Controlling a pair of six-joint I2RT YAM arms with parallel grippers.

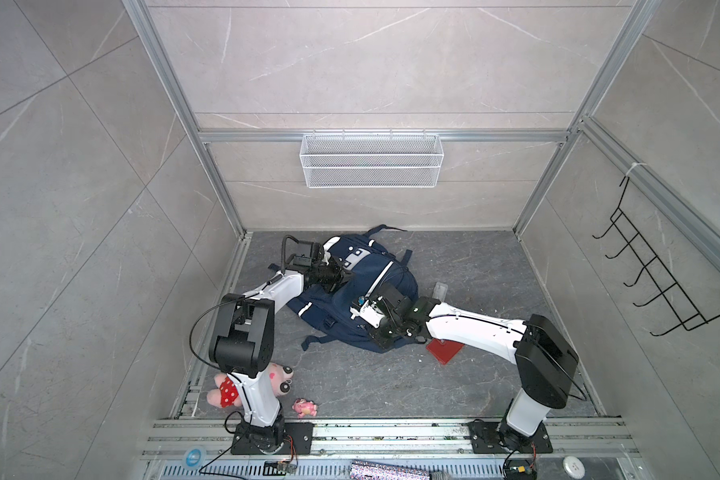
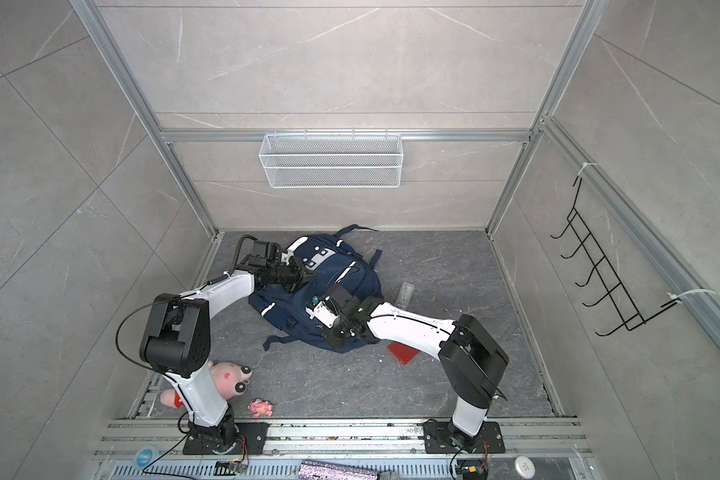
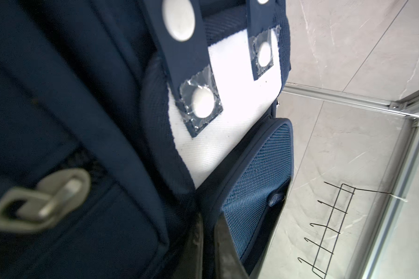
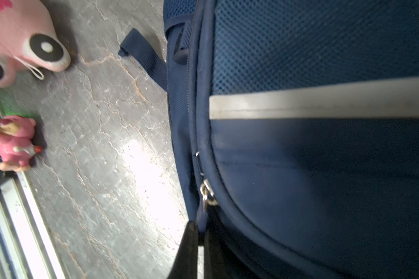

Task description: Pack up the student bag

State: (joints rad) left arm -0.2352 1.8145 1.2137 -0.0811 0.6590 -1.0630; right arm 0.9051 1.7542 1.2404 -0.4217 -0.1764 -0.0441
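Toward far edge of grey marbled surface [image 1: 391,386], midway across: large navy-blue fabric student bag [image 1: 395,278] with white stripes, lying flat.
- Main zip looks mostly closed.
- Left gripper [image 3: 211,248]: fingers together, apparently pinching bag fabric beside white patch [image 3: 228,135].
- Right gripper [image 4: 198,251]: clamped on navy tab of metal zip pull [image 4: 207,193] at bag's near side.
- Lying outside bag:
  - big pink plush toy [image 1: 275,374], near-left corner
  - small pink figurine [image 1: 305,407], near edge
  - flat red square item [image 1: 445,351] and clear plastic case [image 1: 440,289], between bag and right edge
- Judgement: early stage, bag being opened, nothing visibly packed, all loading left.
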